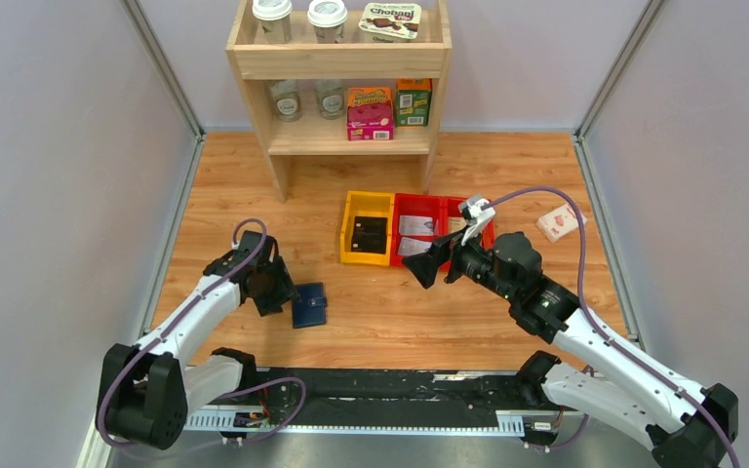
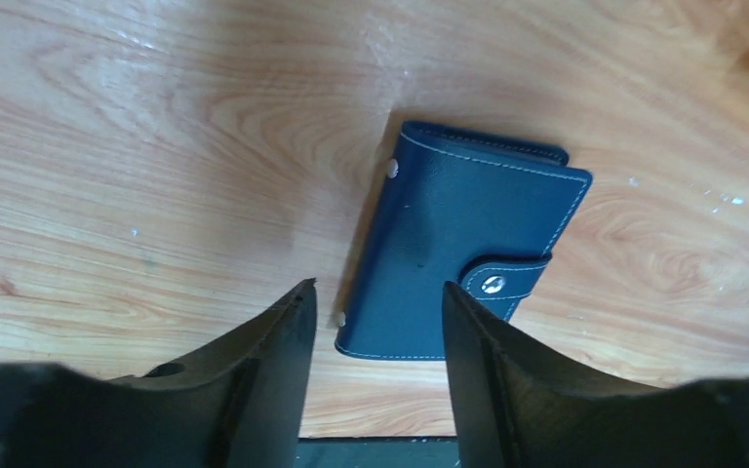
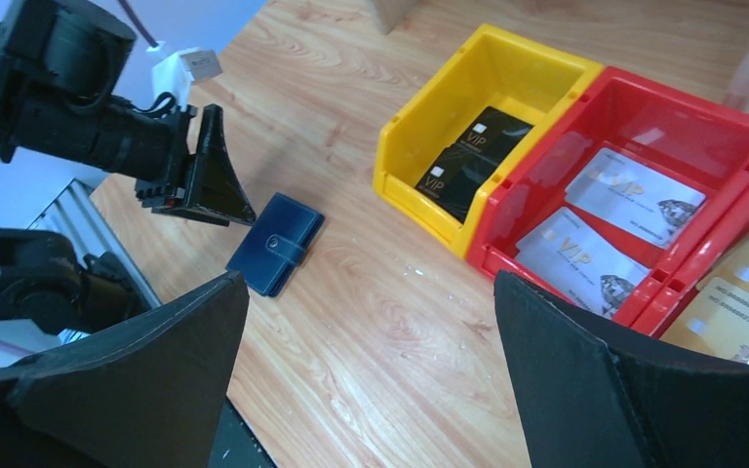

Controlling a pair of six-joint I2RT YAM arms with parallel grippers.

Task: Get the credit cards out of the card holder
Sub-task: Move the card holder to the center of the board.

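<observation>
Left wrist view shows the navy card holder (image 2: 468,244) lying flat on the wooden table (image 2: 137,156), closed, its snap tab fastened over one long edge and two small studs showing along the opposite edge. The left gripper (image 2: 375,292) hangs right over the holder's near end with its fingers partly spread; the holder's corner shows in the gap between them, and nothing is clamped. Whether either fingertip touches the leather cannot be told. From above, the holder sits near the left arm, well apart from the row of bins. Black credit cards (image 3: 473,151) marked VIP lie in the yellow bin (image 3: 419,185). Touching it on one side is a red bin (image 3: 517,210) holding silver VIP cards (image 3: 634,195), and pale gold cards (image 3: 741,312) lie in the next bin along. The right gripper (image 3: 371,283) hovers near the front edge of the red bin, its jaws spread wide and empty. A wooden shelf (image 1: 336,60) with cups and snack boxes stands behind the bins.
</observation>
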